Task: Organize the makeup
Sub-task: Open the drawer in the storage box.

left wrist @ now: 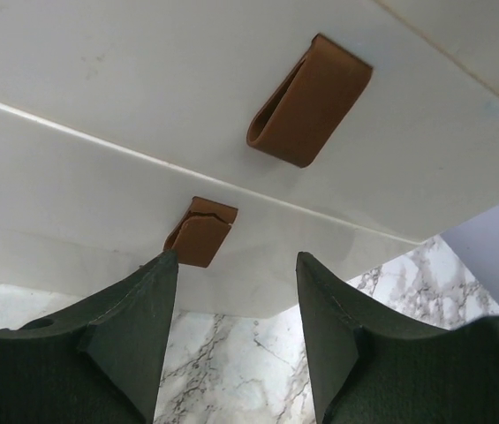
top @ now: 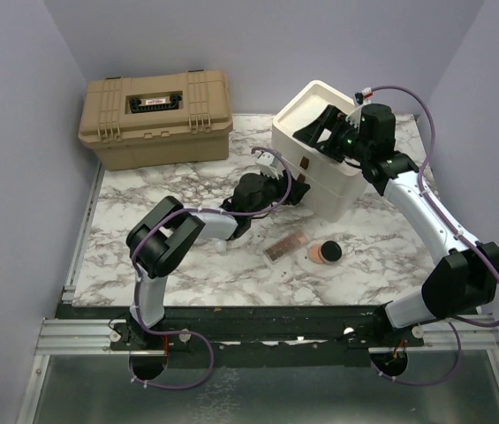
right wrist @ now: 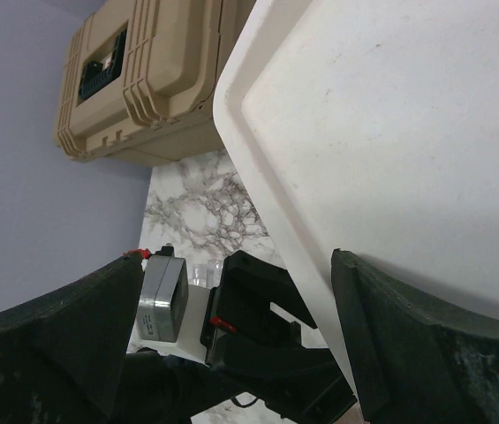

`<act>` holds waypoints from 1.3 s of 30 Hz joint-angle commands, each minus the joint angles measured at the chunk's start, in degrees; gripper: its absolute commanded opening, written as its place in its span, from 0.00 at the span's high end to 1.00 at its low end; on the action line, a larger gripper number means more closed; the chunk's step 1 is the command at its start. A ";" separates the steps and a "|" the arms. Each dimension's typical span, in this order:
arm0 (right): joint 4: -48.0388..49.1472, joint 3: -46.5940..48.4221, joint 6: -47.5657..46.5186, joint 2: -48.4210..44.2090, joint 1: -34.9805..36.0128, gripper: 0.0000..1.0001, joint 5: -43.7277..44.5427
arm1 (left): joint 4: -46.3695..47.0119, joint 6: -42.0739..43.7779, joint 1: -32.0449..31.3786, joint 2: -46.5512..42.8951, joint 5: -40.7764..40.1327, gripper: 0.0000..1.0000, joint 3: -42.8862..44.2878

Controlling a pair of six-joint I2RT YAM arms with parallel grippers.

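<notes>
Two hands tend the drawer unit [top: 304, 110], seemingly to open storage: the left hand [left wrist: 236, 261], half spread and empty, lines up on the lower brown pull [left wrist: 200, 231], the right hand [right wrist: 238, 256] hangs wide over the top, while the pink palette [top: 286, 246] and round compact [top: 326, 253] lie on the bench [top: 187, 274] nearby.

Flat pink rectangular palette [top: 286, 246], open round black compact [top: 324, 253] of peach powder just beside it.

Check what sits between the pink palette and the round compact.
Only bare marble tabletop. The pink palette and round compact lie apart with nothing between them, as the top view shows.
</notes>
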 commanded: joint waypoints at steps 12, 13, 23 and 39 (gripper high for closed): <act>-5.09 -0.82 2.08 2.16 1.35 0.07 -6.71 | 3.19 -4.47 3.88 7.57 9.10 0.49 6.88; -4.91 -0.82 2.06 2.22 1.35 0.07 -6.74 | 3.33 -5.32 4.24 7.97 10.39 0.50 7.40; -4.24 -0.75 1.57 2.60 1.35 0.07 -7.30 | 3.63 -4.51 4.77 7.43 12.65 0.59 6.42; -5.05 -0.38 1.59 2.40 1.35 0.07 -7.54 | 3.27 -8.92 5.54 8.32 12.58 0.62 6.68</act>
